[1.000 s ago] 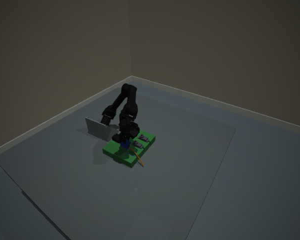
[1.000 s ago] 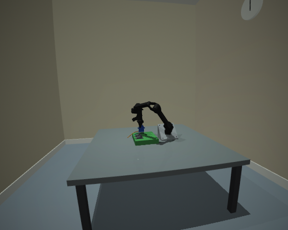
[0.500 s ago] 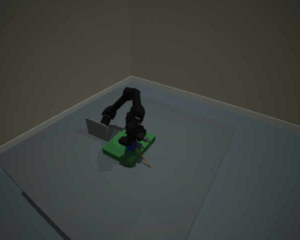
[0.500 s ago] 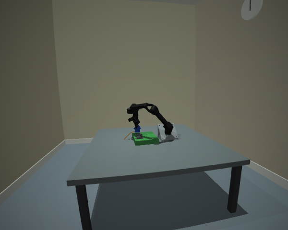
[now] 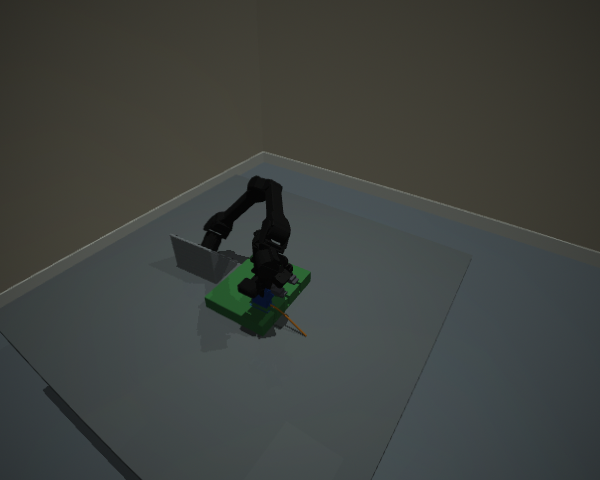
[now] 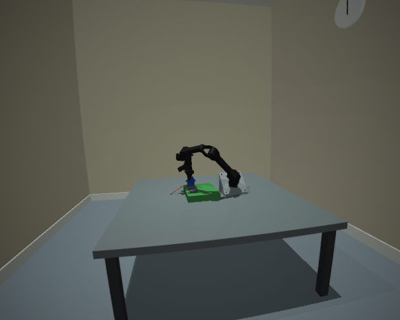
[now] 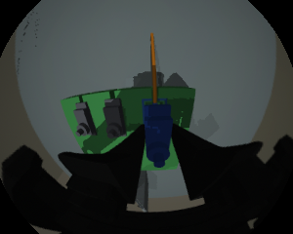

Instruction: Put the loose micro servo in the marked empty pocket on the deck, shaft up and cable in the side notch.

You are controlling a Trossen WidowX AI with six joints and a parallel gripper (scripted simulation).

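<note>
Grey table (image 6: pixel 227 220); blue micro servo (image 7: pixel 156 132), orange cable (image 7: pixel 153 65) trailing.

The room is dimly and evenly lit from above. Soft shadows are cast on the worktop (image 5: pixel 341 310) beside the arm and on the floor beneath it. Small details are blurred. The wrist view is rounded by fisheye distortion and darkly vignetted.
</note>
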